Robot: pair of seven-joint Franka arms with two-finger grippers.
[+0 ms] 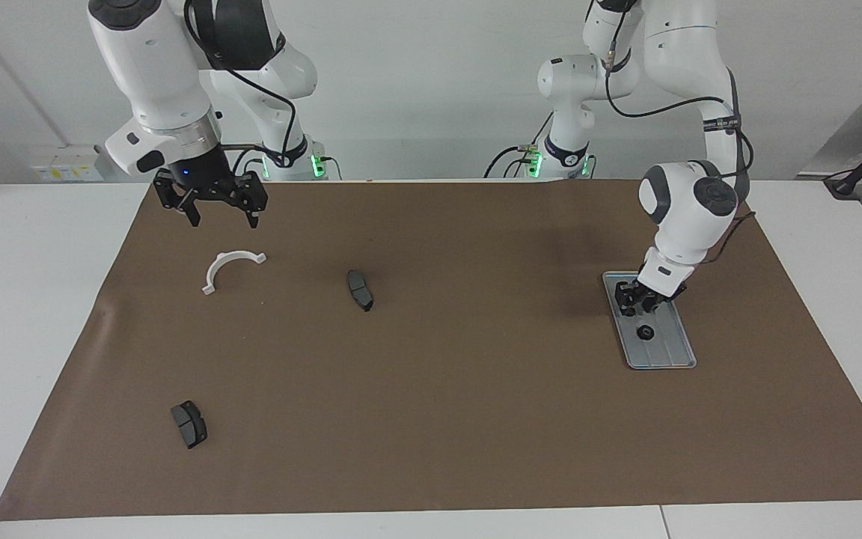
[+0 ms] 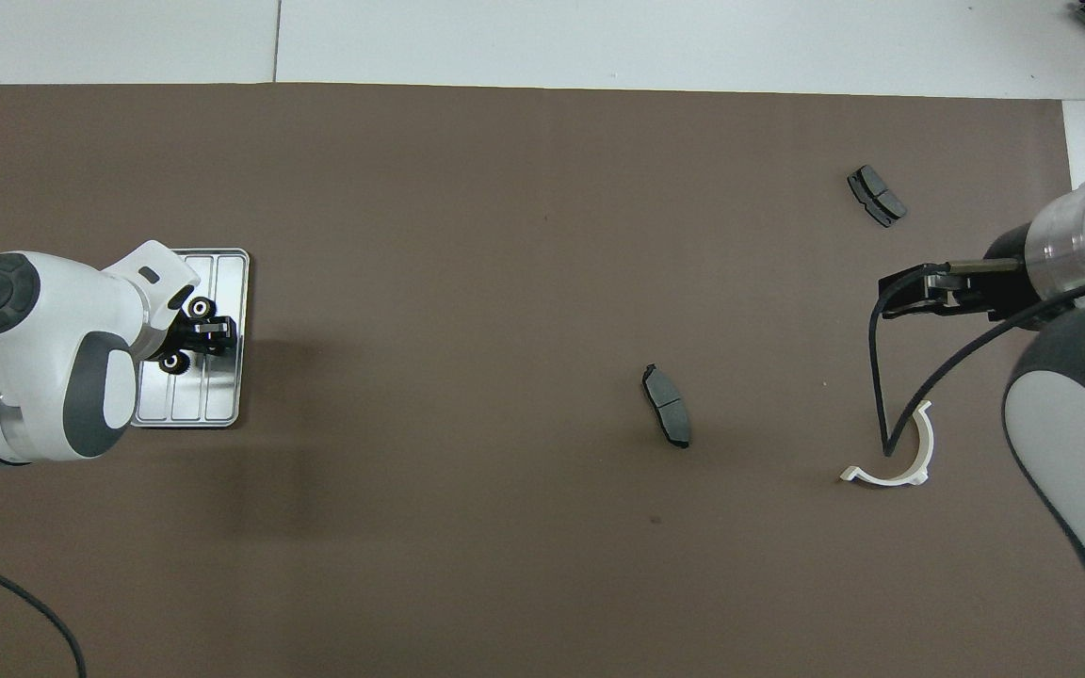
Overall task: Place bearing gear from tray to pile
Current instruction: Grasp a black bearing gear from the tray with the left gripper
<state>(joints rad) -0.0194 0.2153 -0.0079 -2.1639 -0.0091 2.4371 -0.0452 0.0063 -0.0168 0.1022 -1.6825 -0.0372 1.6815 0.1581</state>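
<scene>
Barely begun; left gripper (image 1: 641, 300) down in the tray (image 1: 680, 355) at the left arm's end, fingers apparently closing around one gear (image 2: 202, 308); second gear (image 1: 646, 332) loose beside it; right gripper (image 1: 217, 213) waiting open above the white bracket (image 1: 230, 269); carrying still ahead.

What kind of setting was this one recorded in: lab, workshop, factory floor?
Most likely a robotics lab bench. Two Franka arms stand at a white table covered by a brown mat, with only a few parts laid out: a metal tray, a white half-ring bracket and two brake pads.
</scene>
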